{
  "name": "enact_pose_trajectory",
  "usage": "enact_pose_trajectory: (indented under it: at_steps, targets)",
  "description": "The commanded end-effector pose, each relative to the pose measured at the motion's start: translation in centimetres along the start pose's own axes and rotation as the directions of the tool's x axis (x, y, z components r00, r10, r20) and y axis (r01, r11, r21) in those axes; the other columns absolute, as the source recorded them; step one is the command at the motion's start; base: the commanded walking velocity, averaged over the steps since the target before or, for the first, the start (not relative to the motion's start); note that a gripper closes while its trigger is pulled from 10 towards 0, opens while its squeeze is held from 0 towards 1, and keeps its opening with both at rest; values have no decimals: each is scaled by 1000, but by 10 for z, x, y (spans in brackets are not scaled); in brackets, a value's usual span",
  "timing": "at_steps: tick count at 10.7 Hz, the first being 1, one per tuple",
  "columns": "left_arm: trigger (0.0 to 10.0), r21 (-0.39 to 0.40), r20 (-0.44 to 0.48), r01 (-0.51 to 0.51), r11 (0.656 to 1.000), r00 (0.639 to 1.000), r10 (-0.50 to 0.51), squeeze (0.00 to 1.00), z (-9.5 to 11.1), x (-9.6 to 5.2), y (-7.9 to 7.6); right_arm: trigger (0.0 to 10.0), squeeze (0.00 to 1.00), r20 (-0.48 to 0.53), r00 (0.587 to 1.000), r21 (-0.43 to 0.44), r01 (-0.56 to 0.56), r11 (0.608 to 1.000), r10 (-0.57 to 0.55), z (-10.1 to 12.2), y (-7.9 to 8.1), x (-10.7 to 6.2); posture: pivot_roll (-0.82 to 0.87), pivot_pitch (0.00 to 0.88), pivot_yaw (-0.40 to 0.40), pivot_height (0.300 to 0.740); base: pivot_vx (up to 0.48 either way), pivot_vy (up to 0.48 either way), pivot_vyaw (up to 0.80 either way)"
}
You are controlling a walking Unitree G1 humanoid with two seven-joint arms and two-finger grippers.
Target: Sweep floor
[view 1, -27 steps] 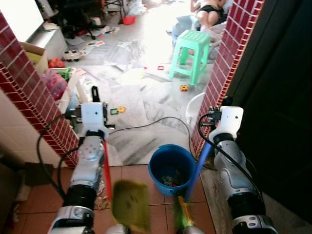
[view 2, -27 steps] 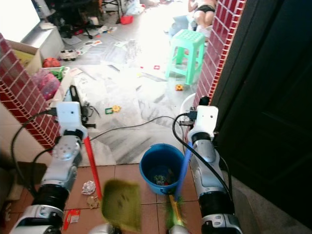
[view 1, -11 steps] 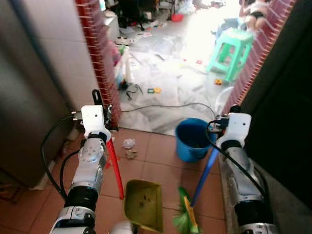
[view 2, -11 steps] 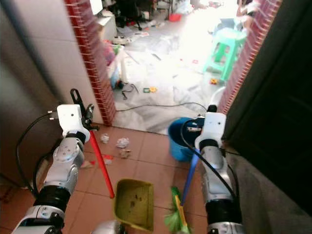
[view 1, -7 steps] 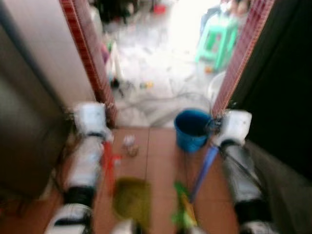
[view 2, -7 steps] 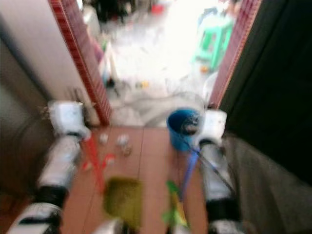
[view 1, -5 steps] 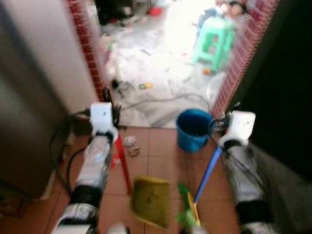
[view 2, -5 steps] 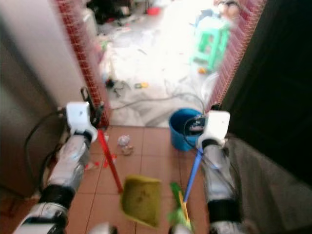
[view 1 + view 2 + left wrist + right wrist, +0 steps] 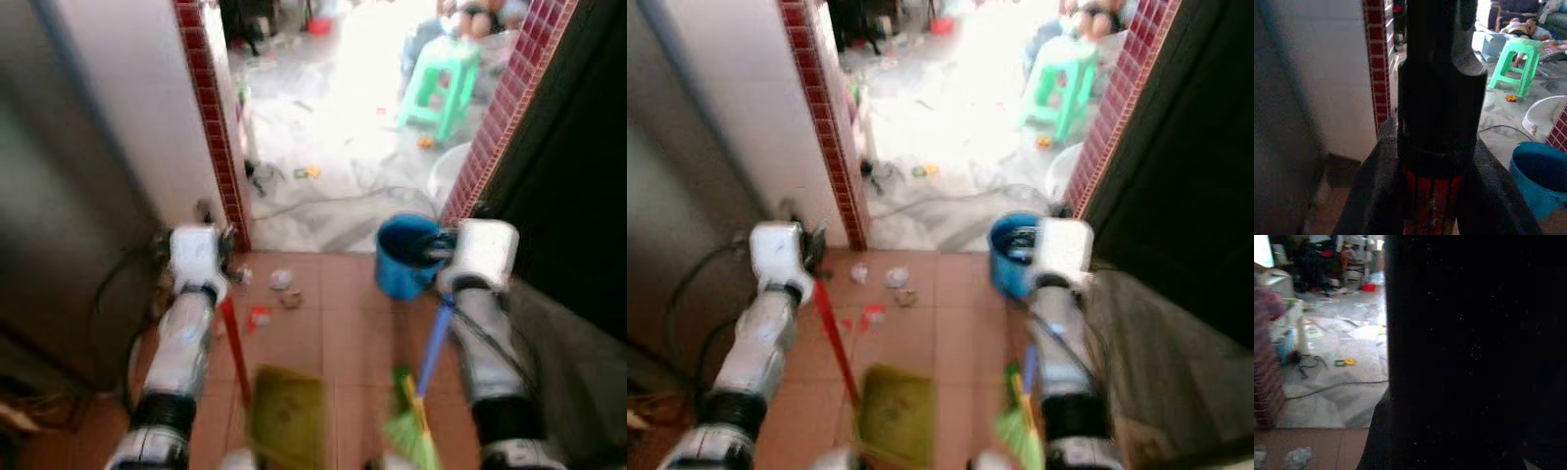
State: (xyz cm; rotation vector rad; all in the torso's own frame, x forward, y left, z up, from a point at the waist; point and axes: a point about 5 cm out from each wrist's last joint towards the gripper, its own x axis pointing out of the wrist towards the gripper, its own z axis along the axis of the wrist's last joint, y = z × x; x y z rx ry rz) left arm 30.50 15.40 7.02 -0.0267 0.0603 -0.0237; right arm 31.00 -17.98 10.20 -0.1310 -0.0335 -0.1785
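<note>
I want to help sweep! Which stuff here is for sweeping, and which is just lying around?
For sweeping:
- green broom, blue handle, right arm
- yellow-green dustpan, red handle, left arm
- paper scraps on the red tiles
- blue bucket

Just lying around:
- green stool
- black cable
- small toys
- white basin

Blue-handled green broom and red-handled olive dustpan stand tilted on terracotta floor tiles.

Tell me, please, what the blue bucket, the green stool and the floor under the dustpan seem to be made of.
Blue bucket: probably plastic, with even blue colour and smooth wall. Green stool: likely moulded plastic, one pastel colour, with thick legs. Floor under the dustpan: apparently terracotta-coloured ceramic tile, with visible grout lines.
</note>
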Motion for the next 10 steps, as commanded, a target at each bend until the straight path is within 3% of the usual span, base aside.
enact_pose_trajectory:
  at_steps: [1, 4, 7, 10]
  targets:
    - [10000, 14, 62, 44, 999, 997, -45, 0, 11, 2, -7, 10000, 0, 40, 999, -3, -14, 1000, 14, 9, 0, 6, -67, 0, -3, 740, 0, 0, 0]
    - [10000, -22, 60, 65, 998, 996, -64, 0, 4, 0, -6, 10000, 0, 37, 999, -7, -29, 1000, 29, 6, 7, 13, -48, 0, -17, 740, 0, 0, 0]
    - [10000, -4, 68, 43, 999, 997, -43, 0, 4, 2, -2, 10000, 0, 46, 999, 16, -24, 1000, 23, 7, 7, 17, -63, 0, 3, 740, 0, 0, 0]
    - [10000, 3, 59, 36, 999, 998, -36, 0, -2, -1, 3, 10000, 0, 33, 999, 40, -34, 999, 33, -2, 7, 11, -78, 0, 18, 740, 0, 0, 0]
